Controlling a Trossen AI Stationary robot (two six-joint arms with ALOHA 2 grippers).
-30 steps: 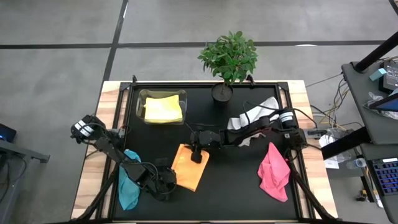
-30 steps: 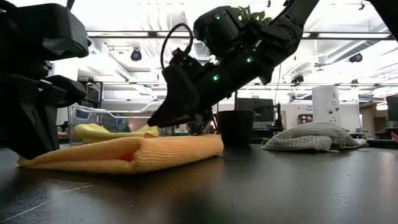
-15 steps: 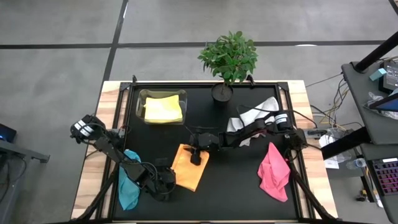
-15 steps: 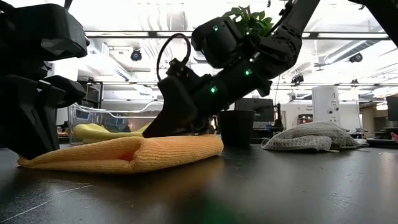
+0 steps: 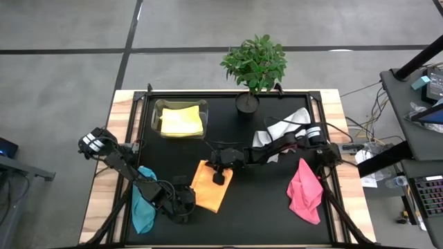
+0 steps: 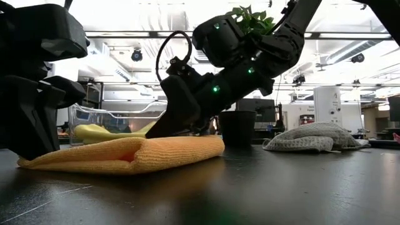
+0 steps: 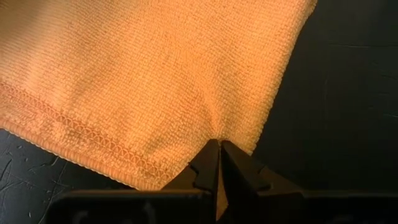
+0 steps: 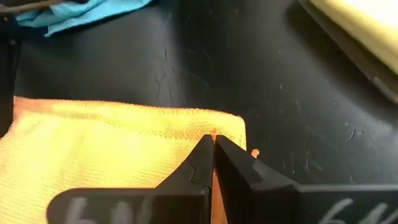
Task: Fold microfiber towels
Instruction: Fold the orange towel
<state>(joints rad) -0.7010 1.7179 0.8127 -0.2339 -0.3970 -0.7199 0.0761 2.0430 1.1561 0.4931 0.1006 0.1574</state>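
Black surface (image 5: 263,200), concrete floor around; potted plant (image 5: 254,66) at back; both grippers' fingers pinched tight on the orange towel (image 5: 211,185), left gripper (image 5: 188,199), right gripper (image 5: 219,170).

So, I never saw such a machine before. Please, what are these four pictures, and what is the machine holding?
It is a robot with two dark arms at a black table. One picture looks down from above, one looks level across the table, and two come from cameras on the wrists. Both grippers are shut on the orange towel: the left gripper pinches one edge, the right gripper another edge near a corner. Also lying there: a teal towel, a pink towel, a grey towel, a yellow towel in a clear box, and a potted plant.
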